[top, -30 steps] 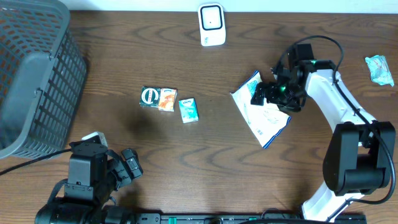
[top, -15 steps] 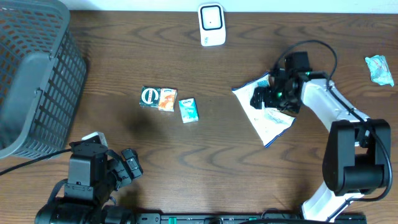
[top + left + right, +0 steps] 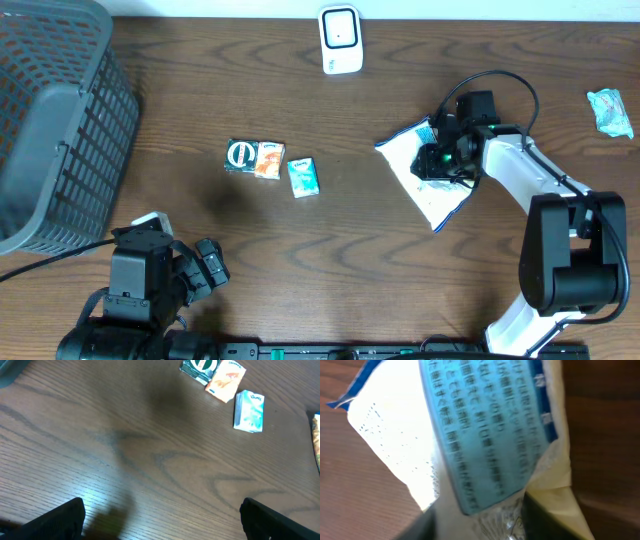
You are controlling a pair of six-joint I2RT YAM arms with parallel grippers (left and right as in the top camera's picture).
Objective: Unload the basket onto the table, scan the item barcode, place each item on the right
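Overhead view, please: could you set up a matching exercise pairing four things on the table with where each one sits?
Things:
1. grey basket
2. white scanner
3. white and blue packet
4. teal wrapper

Places:
A. at the right-hand edge of the view, alone
B. pinched in the right gripper
C. top-left corner of the view
D. middle of the table's top edge in the view

Pairs: 1-C, 2-D, 3-B, 4-A

Blurred packet [image 3: 480, 435] print; basket [image 3: 88, 112] cut off left.
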